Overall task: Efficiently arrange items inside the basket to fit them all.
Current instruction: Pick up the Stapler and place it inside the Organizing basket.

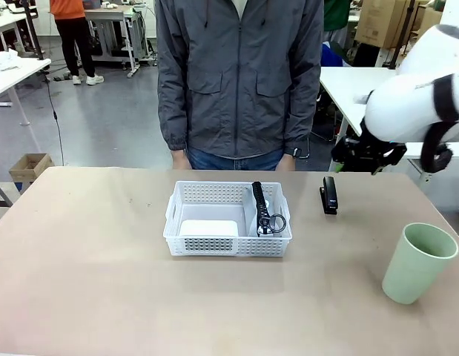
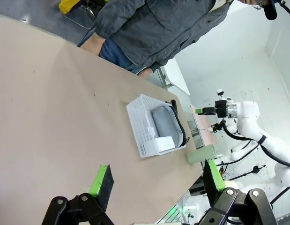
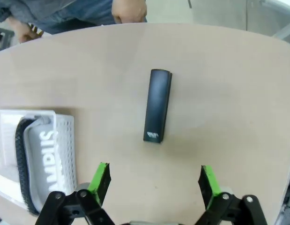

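The white lattice basket [image 1: 214, 245] sits mid-table in front of the person. Inside it a white box [image 1: 208, 228] lies at the front left, and the grey pouch [image 1: 260, 208] with black trim stands on edge along the right wall. The black stapler [image 1: 329, 194] lies on the table right of the basket. The pale green cup [image 1: 418, 263] stands upright at the near right. My right gripper [image 3: 154, 180] hovers open above the stapler [image 3: 157, 105], which lies just ahead of its fingers. My left gripper [image 2: 156, 178] is open and empty, high above the table's left part, far from the basket [image 2: 139, 129].
The person stands at the far edge, both hands [image 3: 130, 10] near the table. The right arm [image 1: 414, 104] hangs over the far right corner. Bare tabletop [image 1: 88, 245] spreads left of and in front of the basket.
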Motion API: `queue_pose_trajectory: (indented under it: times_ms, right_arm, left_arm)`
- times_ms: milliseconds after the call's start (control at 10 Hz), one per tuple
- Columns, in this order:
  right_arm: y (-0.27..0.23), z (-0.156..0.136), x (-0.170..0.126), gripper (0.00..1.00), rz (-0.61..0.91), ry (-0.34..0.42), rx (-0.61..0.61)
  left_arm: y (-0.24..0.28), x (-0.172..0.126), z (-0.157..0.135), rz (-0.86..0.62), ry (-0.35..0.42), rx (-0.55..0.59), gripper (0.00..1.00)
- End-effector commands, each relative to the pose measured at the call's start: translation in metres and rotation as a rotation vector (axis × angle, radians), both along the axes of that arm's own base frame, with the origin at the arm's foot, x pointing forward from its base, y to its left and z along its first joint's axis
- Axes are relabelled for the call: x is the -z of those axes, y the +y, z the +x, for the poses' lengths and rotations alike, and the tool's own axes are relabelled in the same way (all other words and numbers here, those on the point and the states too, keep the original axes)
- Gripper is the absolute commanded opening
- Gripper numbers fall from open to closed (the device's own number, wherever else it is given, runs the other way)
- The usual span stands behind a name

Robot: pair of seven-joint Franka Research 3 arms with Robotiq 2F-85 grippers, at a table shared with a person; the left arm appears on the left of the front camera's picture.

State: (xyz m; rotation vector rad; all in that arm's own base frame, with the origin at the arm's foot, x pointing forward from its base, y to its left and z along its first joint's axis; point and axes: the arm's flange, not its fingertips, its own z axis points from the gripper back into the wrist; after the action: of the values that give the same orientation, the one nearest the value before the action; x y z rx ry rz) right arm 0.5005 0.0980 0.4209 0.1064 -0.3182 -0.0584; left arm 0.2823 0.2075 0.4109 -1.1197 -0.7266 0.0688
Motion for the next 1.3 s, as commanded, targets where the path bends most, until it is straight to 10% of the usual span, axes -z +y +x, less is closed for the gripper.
queue_pose_trajectory:
  times_ms: [0,1200]
  right_arm:
    - [0.017,0.034,0.021,1.00,-0.023,0.035,0.126]
    - [0.024,0.111,0.117,1.00,-0.081,0.282,0.239]
  left_arm:
    - [0.002,-0.001,-0.003,0.004,-0.008,0.014,1.00]
    - [0.002,-0.001,-0.003,0.004,-0.008,0.014,1.00]
